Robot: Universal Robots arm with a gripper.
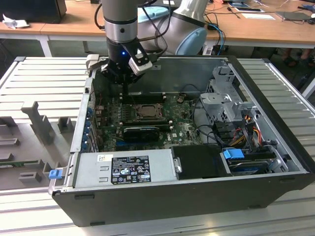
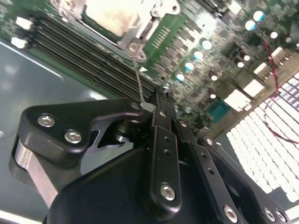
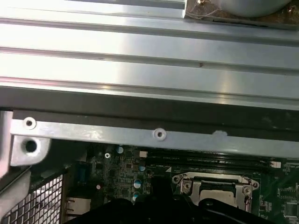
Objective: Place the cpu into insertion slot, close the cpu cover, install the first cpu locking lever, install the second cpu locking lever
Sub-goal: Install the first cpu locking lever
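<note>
Gripper (image 2: pixel 156 103) has its fingertips pinched together on a thin wire locking lever (image 2: pixel 137 74) that runs to the insertion slot (image 1: pixel 147 111), close by the case's rear wall (image 3: pixel 140 136). Cpu (image 2: pixel 112 16) sits under the cpu cover (image 3: pixel 216 184), mostly cut off in both wrist views. Exterior view adds the power supply (image 1: pixel 123 168), well apart.

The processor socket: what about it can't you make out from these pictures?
- Second wrist view: the cpu is cut off by the picture's edge, and the end of the thin locking lever is hidden where it meets the gripper.
- First wrist view: the insertion slot is partly hidden by the dark gripper body and cut off by the edge.
- Exterior view: the cpu cover is too small to tell whether it is latched.
</note>
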